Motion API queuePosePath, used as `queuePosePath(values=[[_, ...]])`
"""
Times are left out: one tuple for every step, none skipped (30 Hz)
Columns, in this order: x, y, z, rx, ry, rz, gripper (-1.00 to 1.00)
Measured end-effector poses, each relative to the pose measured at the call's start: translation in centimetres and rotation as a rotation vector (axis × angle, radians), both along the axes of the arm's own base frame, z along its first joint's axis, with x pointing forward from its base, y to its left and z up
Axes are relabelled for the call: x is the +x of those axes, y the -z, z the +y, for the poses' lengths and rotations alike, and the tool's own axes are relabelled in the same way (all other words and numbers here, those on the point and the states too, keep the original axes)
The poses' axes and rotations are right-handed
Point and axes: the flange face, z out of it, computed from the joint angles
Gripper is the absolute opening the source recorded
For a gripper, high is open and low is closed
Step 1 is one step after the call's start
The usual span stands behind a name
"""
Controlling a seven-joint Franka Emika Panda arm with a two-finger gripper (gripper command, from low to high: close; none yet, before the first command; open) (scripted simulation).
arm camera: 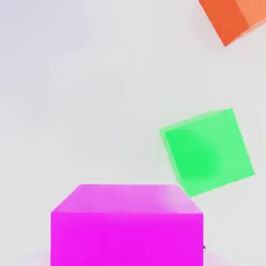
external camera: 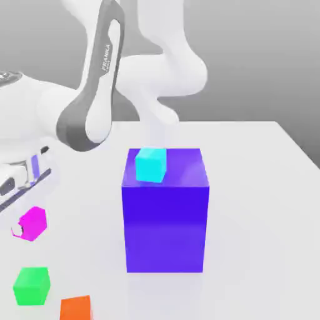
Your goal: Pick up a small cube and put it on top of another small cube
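Orange cube (external camera: pixel 76 308) nearest, green cube (external camera: pixel 31 285) just beside it on the white counter (external camera: pixel 262 206). Small magenta cube (external camera: pixel 32 224) sits at the exterior view's left, directly below the hand (external camera: pixel 15 232), gripped in its closed fingers. Cyan cube (external camera: pixel 151 164) tops the blue-violet block (external camera: pixel 165 225).

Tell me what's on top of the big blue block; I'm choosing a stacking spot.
A cyan cube sits on the blue block, near its top's front corner on the exterior view's left. The face beneath it is mostly bare.
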Motion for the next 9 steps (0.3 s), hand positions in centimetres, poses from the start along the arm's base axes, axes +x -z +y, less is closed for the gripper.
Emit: queuePosePath(values=[[1.0, 0.3, 0.2, 0.008, 0.003, -0.004, -1.0], [1.5, 1.2, 0.3, 0.013, 0.003, -0.006, -1.0], [1.8, 2.3, 0.3, 0.015, 0.003, -0.008, -1.0], [1.9, 3.6, 0.3, 0.017, 0.004, -0.008, -1.0], [1.9, 5.0, 0.4, 0.017, 0.004, -0.009, -1.0], [1.9, 5.9, 0.4, 0.018, 0.004, -0.009, 1.0], [1.9, 5.9, 0.4, 0.018, 0.004, -0.009, 1.0], [1.9, 5.9, 0.4, 0.018, 0.004, -0.009, 1.0], [1.9, 5.9, 0.4, 0.018, 0.004, -0.009, 1.0]])
